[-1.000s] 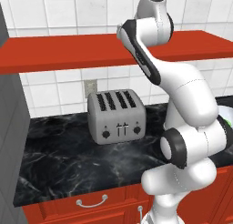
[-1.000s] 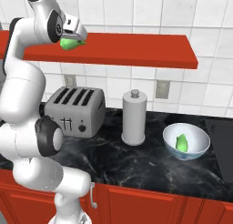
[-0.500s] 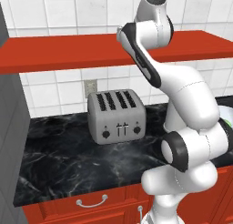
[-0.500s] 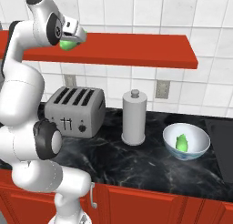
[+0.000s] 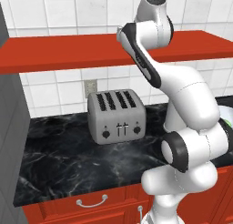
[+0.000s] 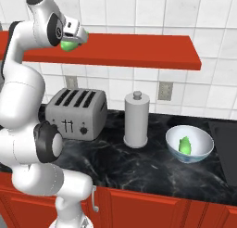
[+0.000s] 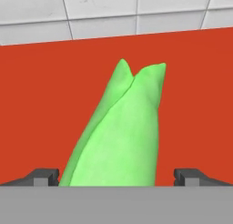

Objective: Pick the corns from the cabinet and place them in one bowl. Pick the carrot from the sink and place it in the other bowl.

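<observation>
One corn, a glossy green lump with a forked tip, lies on the red cabinet shelf. My gripper is open, with one fingertip on each side of the corn and a gap at both. From the right base view the gripper is up at the shelf's left end, over that corn. The other corn lies inside the pale translucent bowl on the counter at the right. The carrot and the other bowl are out of view, and I cannot make out the sink.
A silver four-slot toaster stands on the black marble counter under the shelf, with a grey cylinder canister between it and the bowl. Red drawers run below. A dark panel is cropped at the counter's far right.
</observation>
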